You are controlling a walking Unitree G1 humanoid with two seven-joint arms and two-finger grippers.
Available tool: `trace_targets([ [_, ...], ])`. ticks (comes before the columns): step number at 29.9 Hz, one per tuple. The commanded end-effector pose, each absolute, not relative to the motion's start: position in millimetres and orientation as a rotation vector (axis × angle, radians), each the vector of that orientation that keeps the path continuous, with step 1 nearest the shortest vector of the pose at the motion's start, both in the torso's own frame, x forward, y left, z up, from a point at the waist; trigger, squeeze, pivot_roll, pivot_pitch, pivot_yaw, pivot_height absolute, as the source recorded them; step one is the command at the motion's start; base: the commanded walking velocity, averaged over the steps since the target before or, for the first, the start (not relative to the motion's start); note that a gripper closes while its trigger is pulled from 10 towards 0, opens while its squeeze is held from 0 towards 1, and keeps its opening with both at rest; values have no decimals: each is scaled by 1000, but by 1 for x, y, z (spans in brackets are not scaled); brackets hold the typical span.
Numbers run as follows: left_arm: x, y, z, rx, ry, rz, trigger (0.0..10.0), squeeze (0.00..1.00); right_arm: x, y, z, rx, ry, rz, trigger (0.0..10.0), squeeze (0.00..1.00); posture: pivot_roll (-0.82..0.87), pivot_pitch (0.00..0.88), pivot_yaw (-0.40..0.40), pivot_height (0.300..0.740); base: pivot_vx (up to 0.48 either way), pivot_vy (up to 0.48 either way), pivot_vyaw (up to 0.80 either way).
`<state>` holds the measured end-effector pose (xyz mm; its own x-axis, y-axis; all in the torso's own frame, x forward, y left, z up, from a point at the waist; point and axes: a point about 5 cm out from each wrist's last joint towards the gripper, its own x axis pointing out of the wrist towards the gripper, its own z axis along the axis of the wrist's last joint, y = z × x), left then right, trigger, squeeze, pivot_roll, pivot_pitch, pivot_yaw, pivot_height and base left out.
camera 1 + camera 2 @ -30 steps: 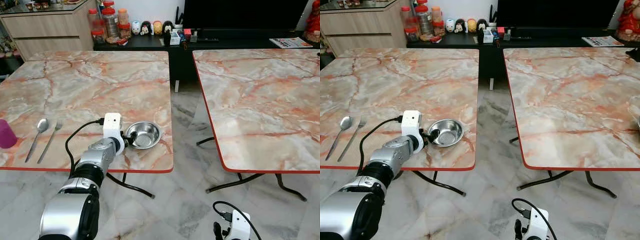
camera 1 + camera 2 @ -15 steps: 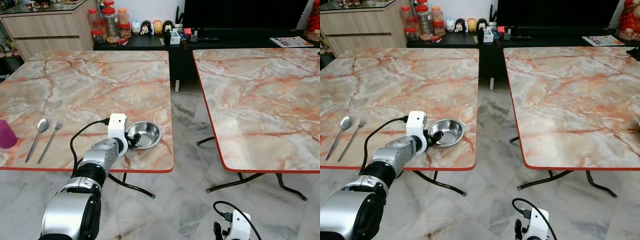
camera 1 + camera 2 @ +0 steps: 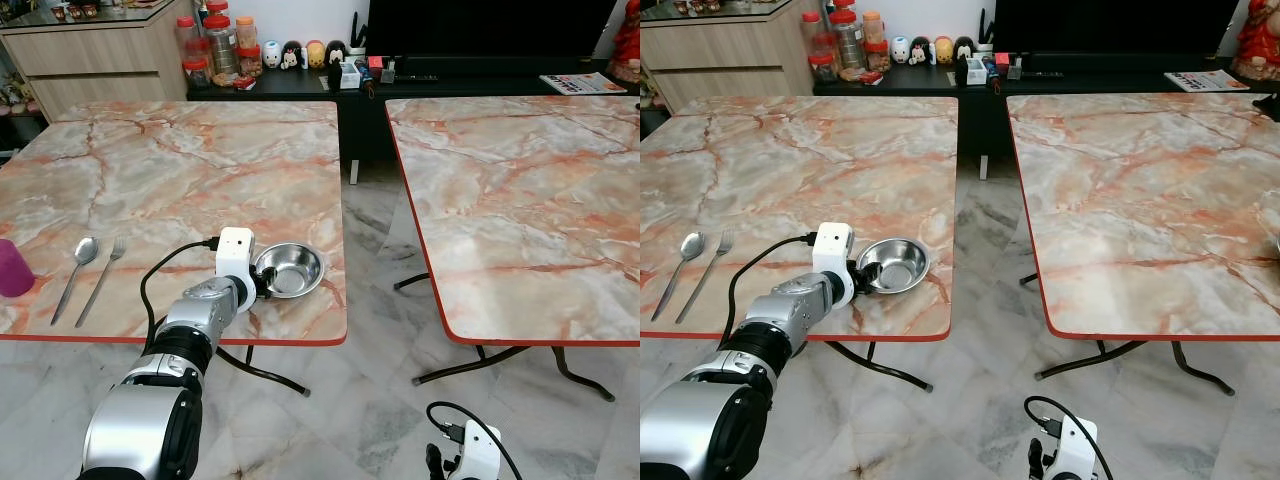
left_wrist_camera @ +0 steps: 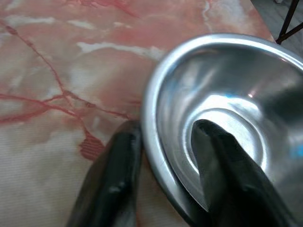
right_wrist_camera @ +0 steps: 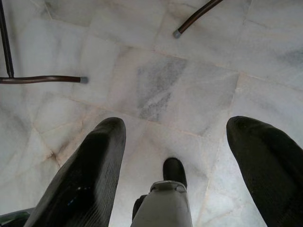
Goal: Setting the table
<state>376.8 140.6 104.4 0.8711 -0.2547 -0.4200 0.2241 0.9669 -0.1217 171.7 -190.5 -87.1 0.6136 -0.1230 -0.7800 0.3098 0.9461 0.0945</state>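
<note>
Bowl [image 3: 290, 270] steel, upright on left marble surface [image 3: 180, 170], near front right corner, close to front edge. Left gripper [image 4: 165, 156] open around near rim: one finger [image 4: 222, 165] inside bowl, other outside against wall. Spoon [image 3: 72, 272] and fork [image 3: 100, 278] side by side near front left corner, well apart from bowl; purple cup [image 3: 12, 268] at left edge. Right gripper [image 5: 170, 156] hanging low over tiled floor [image 5: 189, 71], fingers spread wide, grasping nothing.

The pink cup [image 3: 12, 268] is cut off, and the shelf jars [image 3: 217, 45] seem too small to identify.
</note>
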Motion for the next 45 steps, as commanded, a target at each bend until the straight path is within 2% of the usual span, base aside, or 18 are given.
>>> trace_targets([
  [1, 379, 136, 107, -57, 459, -256, 0, 0, 174, -190, -86, 234, 868, -248, 10000, 0, -19, 0, 22, 740, 0, 0, 0],
  [19, 379, 144, 106, -82, 447, -206, 0, 0, 177, -188, -85, 245, 862, -257, 10000, 0, -19, 0, 26, 740, 0, 0, 0],
  [24, 385, 148, 123, -212, 305, -177, 0, 0, 177, -189, -85, 242, 861, -256, 10000, 0, -17, 0, 20, 740, 0, 0, 0],
  [32, 383, 163, 123, -300, 254, -108, 0, 0, 177, -189, -85, 234, 863, -246, 10000, 0, -4, 0, 10, 740, 0, 0, 0],
  [40, 381, 176, 130, -458, 128, -72, 0, 0, 177, -189, -85, 218, 867, -227, 10000, 0, 9, 0, 3, 740, 0, 0, 0],
  [41, 380, 178, 133, -483, 98, -78, 1608, 0, 177, -189, -85, 217, 868, -226, 10000, 0, 9, 0, 3, 740, 0, 0, 0],
  [43, 380, 180, 136, -506, 66, -87, 1608, 0, 177, -188, -85, 217, 869, -224, 10000, 0, 9, 0, 3, 740, 0, 0, 0],
  [44, 379, 185, 140, -545, 27, -67, 10000, 0, 177, -188, -85, 215, 869, -222, 10000, 0, 12, 0, 4, 740, 0, 0, 0],
  [45, 379, 185, 140, -545, 27, -67, 10000, 0, 177, -188, -85, 215, 869, -222, 10000, 0, 12, 0, 4, 740, 0, 0, 0],
])
